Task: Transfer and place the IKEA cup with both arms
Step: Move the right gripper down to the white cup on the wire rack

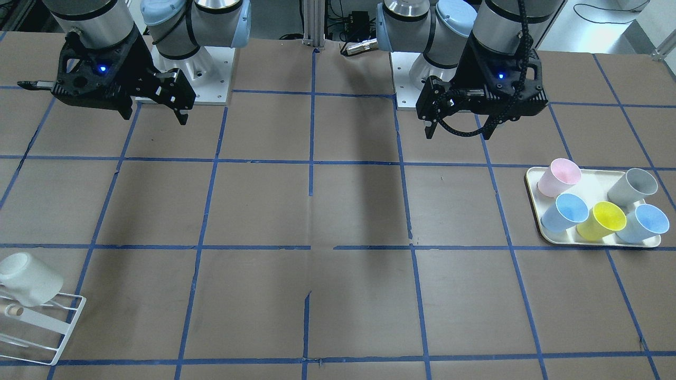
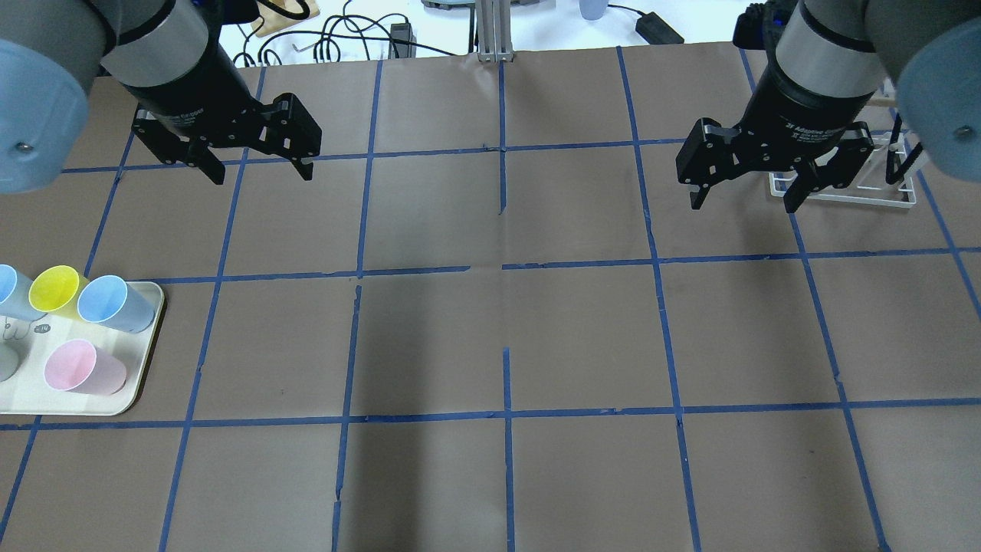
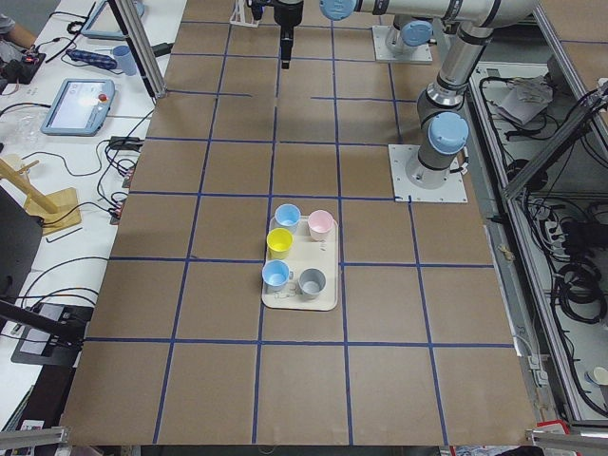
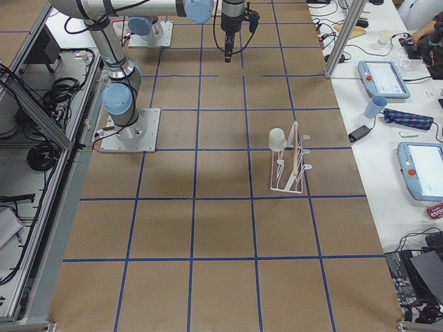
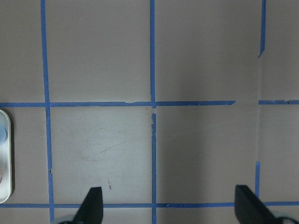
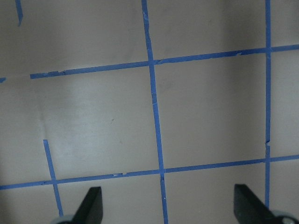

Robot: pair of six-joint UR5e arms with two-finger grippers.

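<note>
The IKEA cup [image 1: 29, 278], plain white, rests tilted on a white wire rack [image 1: 58, 338] on my right side. It also shows in the exterior right view [image 4: 277, 138]. In the overhead view my right arm hides it and only the rack [image 2: 851, 195] shows. My left gripper [image 2: 262, 175] and right gripper [image 2: 742, 205] hang high over the table, both open and empty. The wrist views show each pair of fingertips wide apart over bare brown paper, the left gripper [image 5: 168, 207] and the right gripper [image 6: 170, 207]. Both grippers are far from the cup.
A cream tray [image 1: 594, 182] on my left side holds a pink cup [image 1: 559, 177], a grey cup [image 1: 632, 186], a yellow cup [image 1: 601, 220] and two blue cups. It also shows in the overhead view [image 2: 146, 360]. Blue tape lines grid the brown table cover.
</note>
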